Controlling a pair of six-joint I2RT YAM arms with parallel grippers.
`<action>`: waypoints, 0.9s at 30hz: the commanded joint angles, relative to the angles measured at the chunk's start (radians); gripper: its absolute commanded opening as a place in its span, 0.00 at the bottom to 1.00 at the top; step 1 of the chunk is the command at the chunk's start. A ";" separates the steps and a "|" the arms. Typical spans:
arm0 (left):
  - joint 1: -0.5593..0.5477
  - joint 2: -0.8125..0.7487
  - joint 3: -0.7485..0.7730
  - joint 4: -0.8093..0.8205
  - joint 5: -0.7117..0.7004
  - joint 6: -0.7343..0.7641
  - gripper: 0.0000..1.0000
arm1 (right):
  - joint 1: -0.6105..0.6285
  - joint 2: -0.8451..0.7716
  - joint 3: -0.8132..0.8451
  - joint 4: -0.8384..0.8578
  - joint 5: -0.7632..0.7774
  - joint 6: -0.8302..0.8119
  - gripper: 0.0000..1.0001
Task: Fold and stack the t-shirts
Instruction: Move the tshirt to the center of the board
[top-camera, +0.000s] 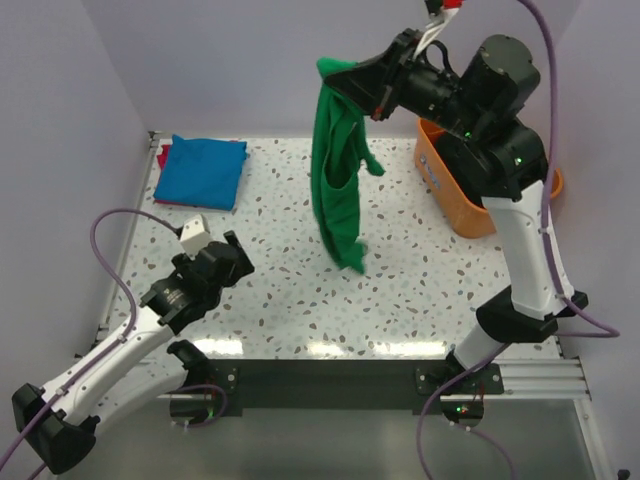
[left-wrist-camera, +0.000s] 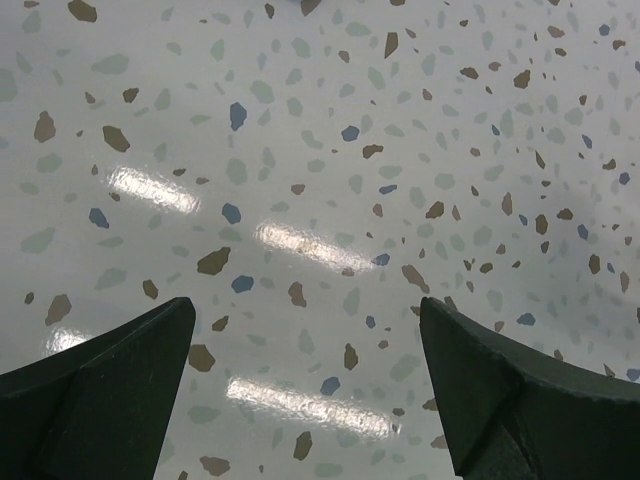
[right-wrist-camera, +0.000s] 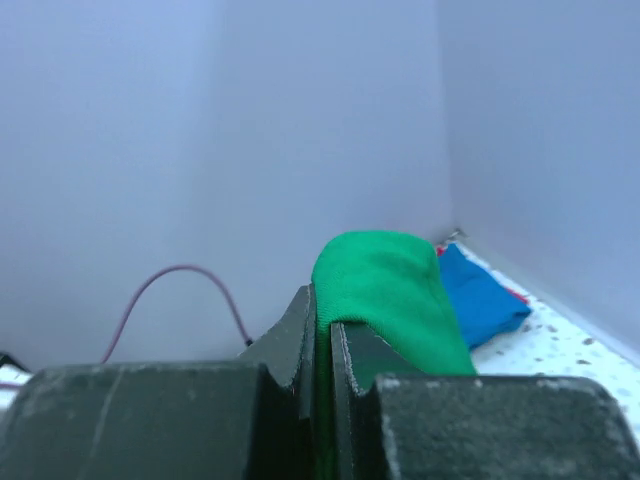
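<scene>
Top external view: right hand (top-camera: 349, 87) clenched on the hanging green t-shirt (top-camera: 338, 190); left hand (top-camera: 238, 256) released, spread wide.

1. The green t-shirt (top-camera: 338, 175) is bright green and unfolded. It hangs as a long, crumpled, bunched column, its top edge pinched in the clamped right gripper (top-camera: 345, 85). In the right wrist view a rounded hump of the cloth (right-wrist-camera: 385, 290) bulges past the fingers.
2. The blue t-shirt (top-camera: 202, 170) is folded into a flat, neat rectangle at the far left corner of the table (top-camera: 280, 300), well apart from the green one.
3. The red t-shirt (top-camera: 161, 156) lies beneath the blue one, with only a thin edge showing.
</scene>
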 joint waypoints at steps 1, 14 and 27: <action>0.001 -0.019 0.039 -0.060 -0.030 -0.073 1.00 | 0.040 0.052 0.008 0.056 -0.128 0.030 0.00; 0.003 0.016 0.052 -0.158 -0.090 -0.162 1.00 | -0.026 -0.195 -0.792 -0.005 0.510 0.100 0.07; 0.003 0.189 0.023 -0.106 -0.015 -0.173 1.00 | -0.218 -0.238 -1.237 0.033 0.596 0.062 0.95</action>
